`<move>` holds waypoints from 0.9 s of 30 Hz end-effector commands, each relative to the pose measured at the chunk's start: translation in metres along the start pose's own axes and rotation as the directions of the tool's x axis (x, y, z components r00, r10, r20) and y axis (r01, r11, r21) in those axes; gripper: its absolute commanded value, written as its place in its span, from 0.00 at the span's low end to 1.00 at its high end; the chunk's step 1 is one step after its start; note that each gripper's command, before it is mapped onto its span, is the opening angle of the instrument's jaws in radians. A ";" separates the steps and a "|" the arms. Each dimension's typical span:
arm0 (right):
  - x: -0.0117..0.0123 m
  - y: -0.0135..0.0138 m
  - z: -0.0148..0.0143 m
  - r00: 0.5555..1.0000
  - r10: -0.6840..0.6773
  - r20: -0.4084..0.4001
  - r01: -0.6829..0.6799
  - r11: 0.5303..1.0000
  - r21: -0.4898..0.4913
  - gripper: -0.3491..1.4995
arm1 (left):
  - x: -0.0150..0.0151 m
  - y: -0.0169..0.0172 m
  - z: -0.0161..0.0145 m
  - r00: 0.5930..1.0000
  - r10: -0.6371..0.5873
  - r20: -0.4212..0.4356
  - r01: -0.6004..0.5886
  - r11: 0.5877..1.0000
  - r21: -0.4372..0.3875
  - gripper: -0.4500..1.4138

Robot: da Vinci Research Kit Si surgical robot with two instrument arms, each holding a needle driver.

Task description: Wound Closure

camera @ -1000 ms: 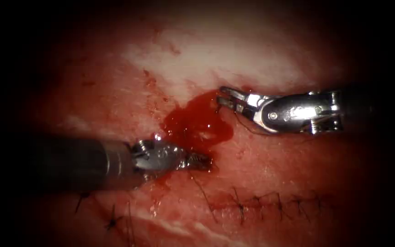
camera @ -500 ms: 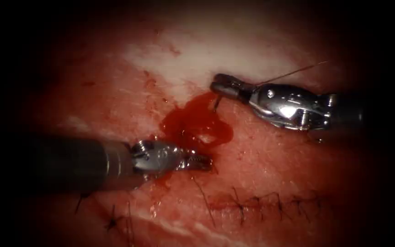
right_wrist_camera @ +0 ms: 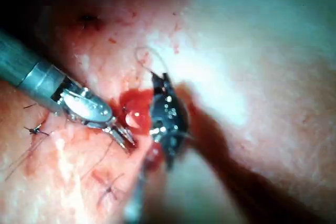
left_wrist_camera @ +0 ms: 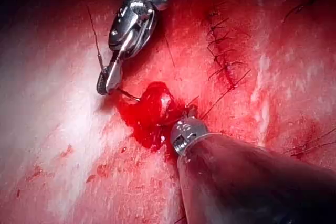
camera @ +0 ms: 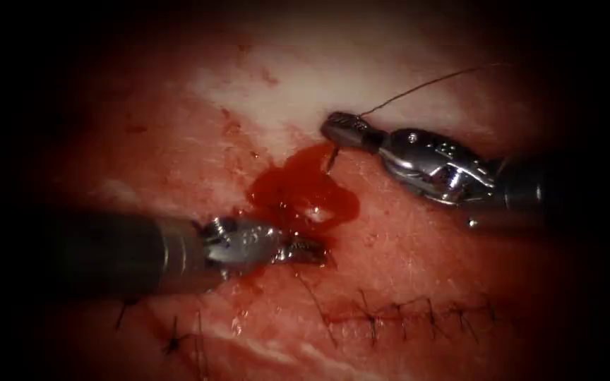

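The pool of red fluid [camera: 303, 194] lies on the pale pork tissue [camera: 404, 261]. The right arm's steel needle driver [camera: 338, 130] is at two o'clock from the pool and holds the thin curved needle [camera: 332, 156], which points down to the pool. The left arm's steel needle driver [camera: 303, 250] lies at six o'clock, touching the tissue. The dark thread [camera: 425, 85] runs toward two o'clock.

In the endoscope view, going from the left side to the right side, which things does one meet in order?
Left tool's shaft → left tool at the red fluid's lower edge → red fluid → needle in the right tool's shut jaws → right tool → thread.
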 end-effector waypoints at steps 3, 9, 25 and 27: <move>-0.0011 -0.0007 0.0006 0.998 0.050 0.034 -0.051 0.998 0.029 0.00 | -0.0005 0.0001 0.0008 1.000 0.000 0.004 0.000 1.000 -0.002 0.16; -0.0019 -0.0013 0.0006 0.987 0.122 0.104 -0.130 0.989 0.074 0.00 | -0.0005 0.0001 0.0008 1.000 0.000 0.007 0.000 1.000 -0.002 0.16; -0.0043 -0.0036 0.0018 0.980 0.118 0.157 -0.138 0.983 0.119 0.11 | -0.0005 0.0001 0.0008 1.000 0.000 0.007 0.000 1.000 -0.002 0.16; -0.0040 -0.0031 0.0019 0.989 0.071 0.129 -0.080 0.994 0.070 0.40 | -0.0005 0.0001 0.0008 1.000 0.000 0.007 0.000 1.000 -0.002 0.16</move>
